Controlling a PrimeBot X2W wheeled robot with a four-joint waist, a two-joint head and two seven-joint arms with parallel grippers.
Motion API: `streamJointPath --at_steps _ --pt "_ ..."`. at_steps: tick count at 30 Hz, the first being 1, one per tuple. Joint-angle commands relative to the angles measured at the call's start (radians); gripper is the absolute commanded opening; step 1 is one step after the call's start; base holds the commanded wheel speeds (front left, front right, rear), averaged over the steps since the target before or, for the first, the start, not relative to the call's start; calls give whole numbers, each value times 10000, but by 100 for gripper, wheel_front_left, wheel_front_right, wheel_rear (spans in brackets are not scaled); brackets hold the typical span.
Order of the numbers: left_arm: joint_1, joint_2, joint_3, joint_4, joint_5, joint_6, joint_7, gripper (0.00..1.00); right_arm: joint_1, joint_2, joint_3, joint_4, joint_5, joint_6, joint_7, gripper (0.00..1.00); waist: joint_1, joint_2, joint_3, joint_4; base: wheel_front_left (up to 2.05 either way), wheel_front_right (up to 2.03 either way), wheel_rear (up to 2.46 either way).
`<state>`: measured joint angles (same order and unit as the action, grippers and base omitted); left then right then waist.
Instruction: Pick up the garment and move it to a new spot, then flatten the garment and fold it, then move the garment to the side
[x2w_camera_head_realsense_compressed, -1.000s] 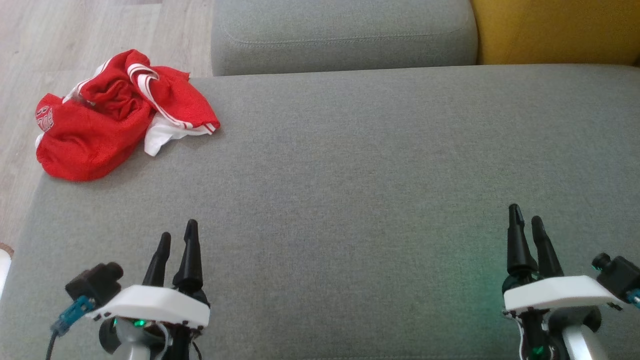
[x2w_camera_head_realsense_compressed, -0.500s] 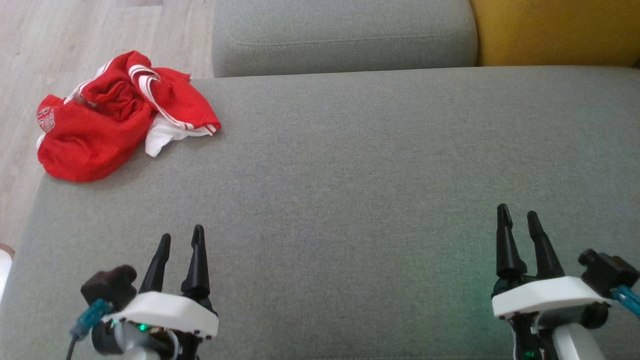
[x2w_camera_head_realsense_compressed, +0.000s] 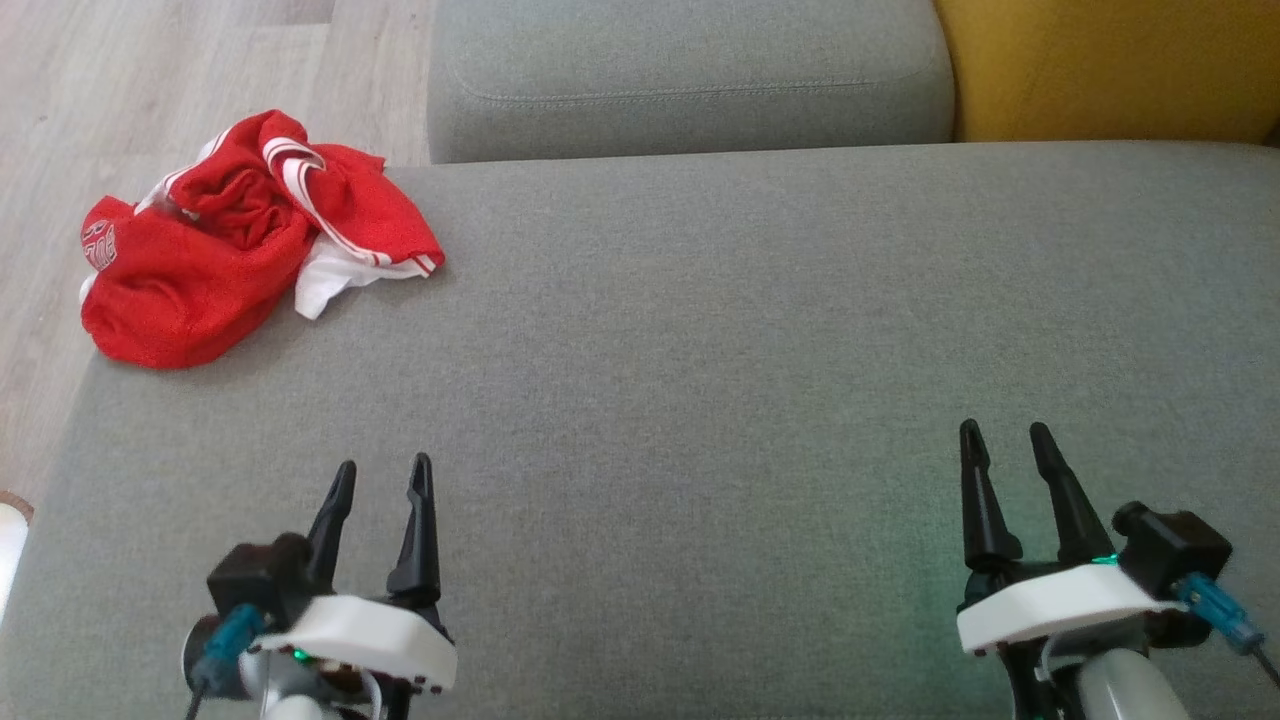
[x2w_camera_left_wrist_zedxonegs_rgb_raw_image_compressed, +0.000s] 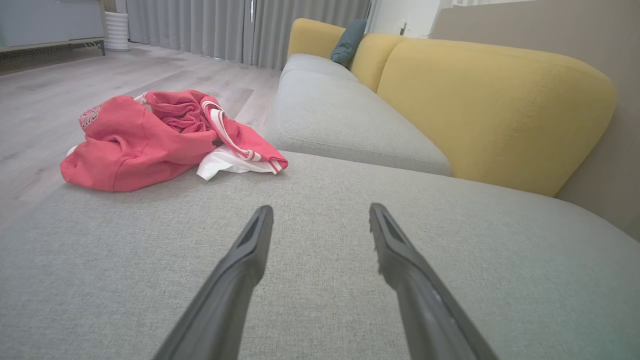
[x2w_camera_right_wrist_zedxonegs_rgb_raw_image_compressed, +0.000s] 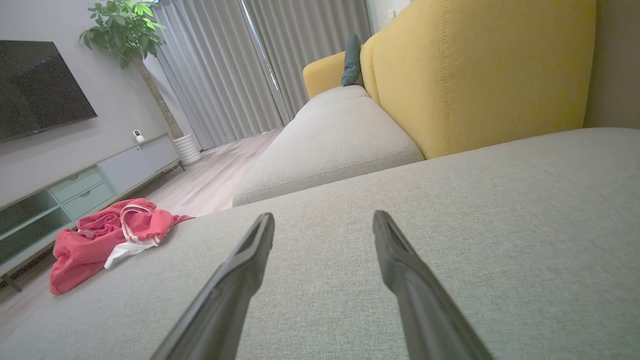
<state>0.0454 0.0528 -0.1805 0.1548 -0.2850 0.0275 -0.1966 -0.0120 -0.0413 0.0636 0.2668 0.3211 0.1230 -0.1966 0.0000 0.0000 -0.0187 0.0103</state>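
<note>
The red garment (x2w_camera_head_realsense_compressed: 250, 260), with white stripes and a white lining showing, is lying crumpled in a heap at the far left corner of the grey sofa seat (x2w_camera_head_realsense_compressed: 700, 350), and its left part is reaching over the edge of the seat, above the wooden floor (x2w_camera_head_realsense_compressed: 150, 80). Nothing is holding it. The left gripper (x2w_camera_head_realsense_compressed: 385, 478) is hovering low over the near left part of the seat, its two dark fingers standing apart and pointing toward the far side, with only air between them. The garment is lying well apart from it, farther away and to the left. The right gripper (x2w_camera_head_realsense_compressed: 1003, 440) is hovering over the near right part of the seat, also with its fingers spread and gripping nothing, far from the garment. Behind the seat a second grey cushion (x2w_camera_head_realsense_compressed: 690, 70) is lying, and beside it the yellow backrest (x2w_camera_head_realsense_compressed: 1100, 70) is rising. In the right wrist view a teal pillow (x2w_camera_right_wrist_zedxonegs_rgb_raw_image_compressed: 351, 60) is leaning against the yellow back farther along the sofa. A white ribbed pot (x2w_camera_right_wrist_zedxonegs_rgb_raw_image_compressed: 189, 149) is standing on the floor by the curtains (x2w_camera_right_wrist_zedxonegs_rgb_raw_image_compressed: 240, 70) and is holding a leafy plant (x2w_camera_right_wrist_zedxonegs_rgb_raw_image_compressed: 120, 30). Beside it a low cabinet (x2w_camera_right_wrist_zedxonegs_rgb_raw_image_compressed: 80, 187) is standing with its drawers closed, so I cannot tell what is inside.
</note>
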Motion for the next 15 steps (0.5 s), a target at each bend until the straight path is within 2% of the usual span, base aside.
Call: streamJointPath --at_steps 1,15 --pt "-201 106 212 -383 349 80 -158 100 -558 -79 271 -283 -356 66 -153 100 0 0 -14 -1 0 0 0" --pt "-61 82 119 -461 1983 213 -567 100 -604 -87 260 -191 -2075 75 -566 100 0 0 -109 1 0 0 0"
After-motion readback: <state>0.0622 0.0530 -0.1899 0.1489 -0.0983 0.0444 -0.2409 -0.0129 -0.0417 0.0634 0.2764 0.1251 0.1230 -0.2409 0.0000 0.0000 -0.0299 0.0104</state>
